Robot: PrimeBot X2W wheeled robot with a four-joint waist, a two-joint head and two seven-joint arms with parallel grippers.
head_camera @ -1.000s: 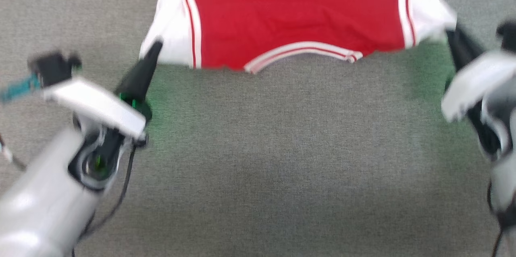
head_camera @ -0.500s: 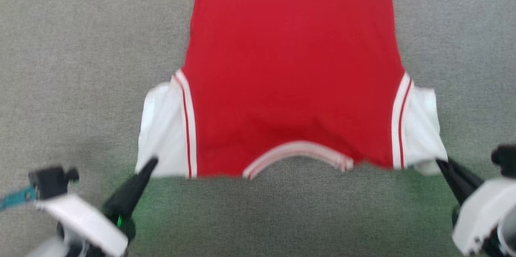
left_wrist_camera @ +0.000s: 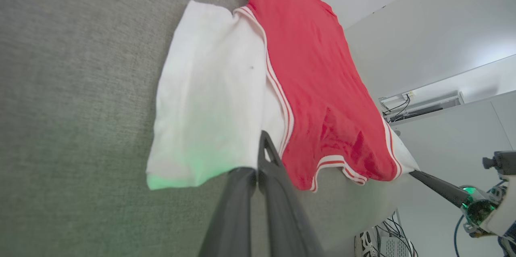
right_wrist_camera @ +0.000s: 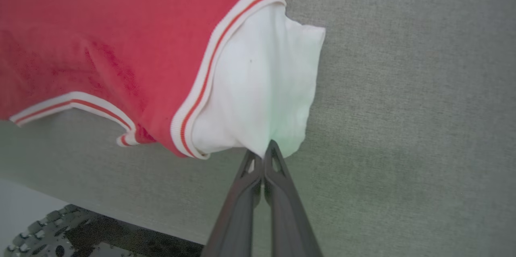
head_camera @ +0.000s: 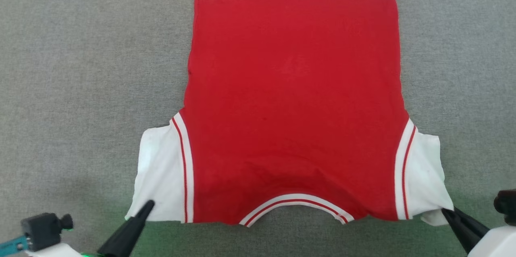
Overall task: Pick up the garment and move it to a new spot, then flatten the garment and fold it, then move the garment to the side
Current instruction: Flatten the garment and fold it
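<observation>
red shirt [head_camera: 294, 99] partly on grey table [head_camera: 80, 67], collar end held up, collar toward me | left gripper [head_camera: 147, 205], right gripper [head_camera: 446, 211] clenched on white sleeve corners [right_wrist_camera: 288, 140] | risk: I judge these thin pinches may slip, bunching sleeves

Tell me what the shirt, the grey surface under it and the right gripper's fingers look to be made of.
The garment: soft matte knit, likely cotton jersey; it drapes and wrinkles finely. The grey surface: matte woven or felt-like textile, with a visible fine grain. The right gripper has fingers that look like smooth dark plastic with a faint sheen; metal stays possible.
</observation>
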